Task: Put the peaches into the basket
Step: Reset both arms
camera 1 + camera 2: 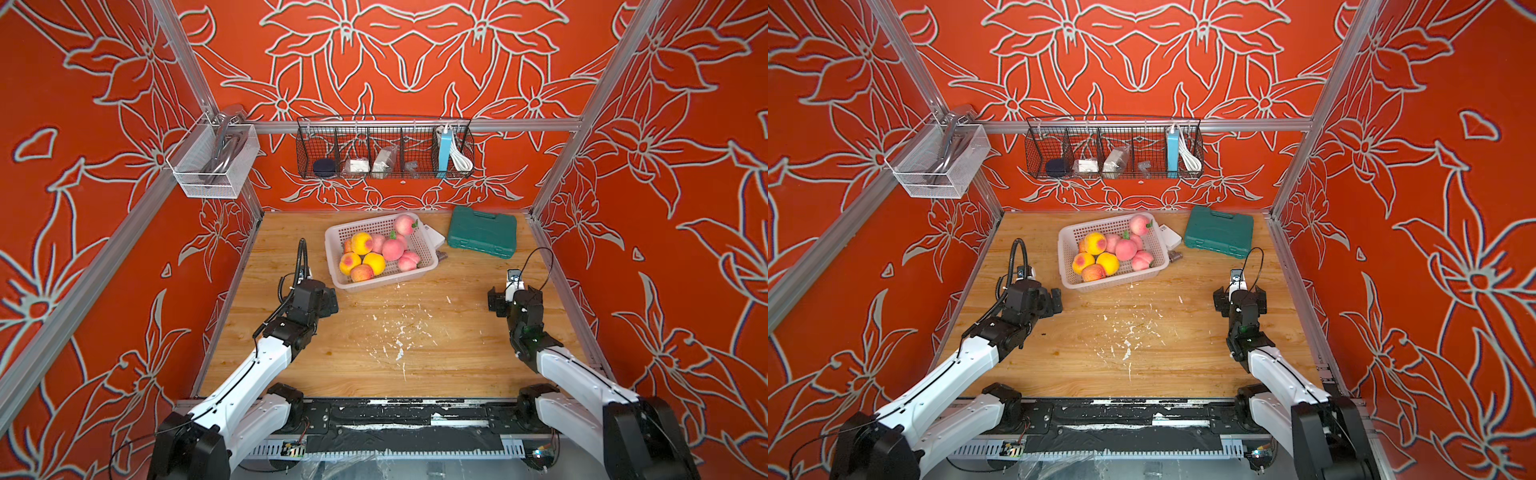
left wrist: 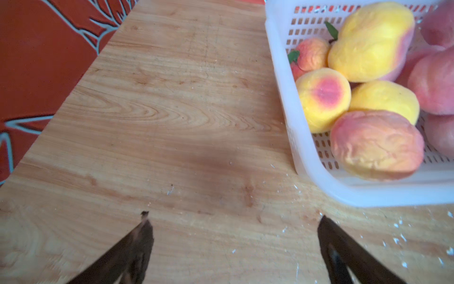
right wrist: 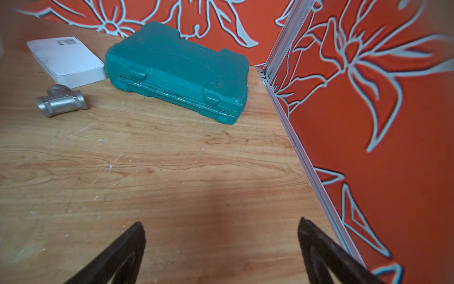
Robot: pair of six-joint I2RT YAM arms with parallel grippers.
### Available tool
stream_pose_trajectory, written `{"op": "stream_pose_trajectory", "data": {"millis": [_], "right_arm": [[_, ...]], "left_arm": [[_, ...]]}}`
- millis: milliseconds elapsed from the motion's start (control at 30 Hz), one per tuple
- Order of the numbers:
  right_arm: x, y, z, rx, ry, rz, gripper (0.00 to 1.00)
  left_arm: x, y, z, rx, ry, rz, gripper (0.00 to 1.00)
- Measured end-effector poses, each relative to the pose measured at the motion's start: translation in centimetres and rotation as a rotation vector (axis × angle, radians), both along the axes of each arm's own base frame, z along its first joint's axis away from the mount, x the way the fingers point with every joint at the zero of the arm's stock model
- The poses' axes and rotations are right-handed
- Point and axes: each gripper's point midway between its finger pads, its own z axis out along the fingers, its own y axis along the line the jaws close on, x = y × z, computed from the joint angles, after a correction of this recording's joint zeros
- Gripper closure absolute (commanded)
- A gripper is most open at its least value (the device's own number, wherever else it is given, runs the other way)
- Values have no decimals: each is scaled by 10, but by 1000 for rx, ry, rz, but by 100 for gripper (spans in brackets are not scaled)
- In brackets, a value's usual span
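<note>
Evidently the peaches [image 1: 376,251] lie in the basket [image 1: 330,253]; left gripper [image 2: 233,218] and right gripper [image 3: 220,221] gape wide, empty; we judge only retreat remains.

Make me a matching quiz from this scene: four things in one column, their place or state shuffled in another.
Column one:
1 basket
2 green case
3 pipe tee
4 left gripper

Column two:
A open, holding nothing
B holding the peaches
C closed, near the far right corner
D grey metal, beside the white box

Pairs: 1-B, 2-C, 3-D, 4-A
</note>
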Motion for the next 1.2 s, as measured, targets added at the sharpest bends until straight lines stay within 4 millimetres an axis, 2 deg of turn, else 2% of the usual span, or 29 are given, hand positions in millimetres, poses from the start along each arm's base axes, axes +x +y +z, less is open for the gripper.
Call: {"op": "stream_pose_trajectory", "data": {"millis": [100,267,400,567,733,900,1200], "right_arm": [[6,-2,-12,-2,20,-7,1],[14,-2,-13,4,-7,-10,1],[20,-4,-15,12,-25,-18,1],[26,-7,-26,15,-1,-27,1],[30,-9,-21,28,-23,-41,1],[34,-12,-25,40,-19,-58,1],[35,-18,-26,56,-21,-82,1]], "left_arm": [[12,13,-7,13,2,37,2],[27,21,-14,75,-6,33,2],[30,39,-20,74,-50,80,2],[39,49,-33,97,-68,92,2],[44,52,-46,123,-92,78,2],[49,49,-57,131,-105,48,2],[55,47,-50,129,-143,29,1]]}}
